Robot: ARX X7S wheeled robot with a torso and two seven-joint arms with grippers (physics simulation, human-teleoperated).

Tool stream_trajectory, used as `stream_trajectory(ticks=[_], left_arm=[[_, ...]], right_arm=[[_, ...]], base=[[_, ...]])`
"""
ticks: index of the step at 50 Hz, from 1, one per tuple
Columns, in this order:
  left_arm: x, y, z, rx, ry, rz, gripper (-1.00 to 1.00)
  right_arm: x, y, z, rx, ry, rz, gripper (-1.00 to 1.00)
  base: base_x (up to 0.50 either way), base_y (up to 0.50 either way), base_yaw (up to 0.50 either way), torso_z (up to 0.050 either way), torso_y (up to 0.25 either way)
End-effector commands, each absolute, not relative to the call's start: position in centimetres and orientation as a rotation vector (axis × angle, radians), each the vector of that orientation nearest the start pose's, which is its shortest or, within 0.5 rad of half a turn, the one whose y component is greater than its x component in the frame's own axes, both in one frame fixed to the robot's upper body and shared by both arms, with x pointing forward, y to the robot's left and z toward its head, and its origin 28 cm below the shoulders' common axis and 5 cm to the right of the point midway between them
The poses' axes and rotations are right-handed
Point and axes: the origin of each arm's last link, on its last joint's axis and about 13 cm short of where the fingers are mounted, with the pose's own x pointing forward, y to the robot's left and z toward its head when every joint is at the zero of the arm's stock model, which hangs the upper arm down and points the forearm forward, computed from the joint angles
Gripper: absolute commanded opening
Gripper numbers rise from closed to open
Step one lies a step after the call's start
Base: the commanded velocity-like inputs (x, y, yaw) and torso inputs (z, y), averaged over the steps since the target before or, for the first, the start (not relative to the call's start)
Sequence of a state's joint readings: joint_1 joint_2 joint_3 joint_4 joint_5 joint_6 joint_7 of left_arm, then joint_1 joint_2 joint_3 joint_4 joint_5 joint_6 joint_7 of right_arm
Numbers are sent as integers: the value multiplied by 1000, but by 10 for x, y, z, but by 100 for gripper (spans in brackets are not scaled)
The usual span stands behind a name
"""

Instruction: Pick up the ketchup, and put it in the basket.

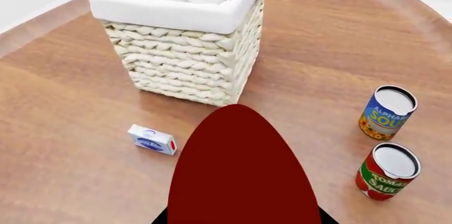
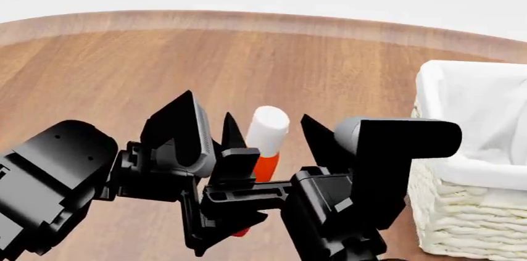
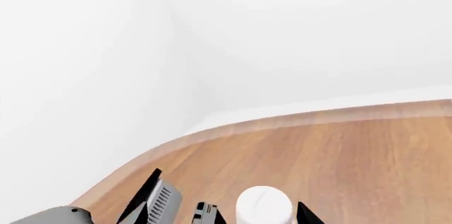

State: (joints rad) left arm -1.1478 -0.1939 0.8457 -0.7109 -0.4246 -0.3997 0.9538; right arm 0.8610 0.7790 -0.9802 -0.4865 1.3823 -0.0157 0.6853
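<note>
The ketchup is an orange-red bottle with a tall white cap, held up off the wooden table between both arms. In the left wrist view its dark red body fills the space between my left gripper's black fingers, which are shut on it. My right gripper points up and away, with its fingertips on either side of the cap and not touching it. The basket is cream wicker with a white liner and stands at the right. It also shows in the left wrist view, beyond the bottle.
A blue-yellow soup can and a red-green tomato sauce can stand upright beside the basket. A small white-and-blue box lies in front of the basket. The curved table edge meets a white wall.
</note>
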Motion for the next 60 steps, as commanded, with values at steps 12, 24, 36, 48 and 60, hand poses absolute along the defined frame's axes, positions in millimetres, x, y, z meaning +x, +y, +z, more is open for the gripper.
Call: stream_trajectory(ticks=[12,24,36,48,60], left_arm=[[400,186,169,346,355,-1271,-100],[397,184,168,351,355,-1286,-100],[396,184,167,350,356,-1289,-100],[395,185,169,350,353,-1287,-100],[396,184,169,349,352,-1289,-100]], right_arm=[[255,-81,187,401,44,397,100],[261,-81,183,405,56,395,100],[268,-81,178,402,79,384,100],[275,-81,168,408,107,373,100],[279,-81,163,410,124,370,100]], base=[[0,0,0,1,0],[0,0,0,0,1],[0,0,0,0,0],[0,0,0,0,0],[0,0,0,0,1]])
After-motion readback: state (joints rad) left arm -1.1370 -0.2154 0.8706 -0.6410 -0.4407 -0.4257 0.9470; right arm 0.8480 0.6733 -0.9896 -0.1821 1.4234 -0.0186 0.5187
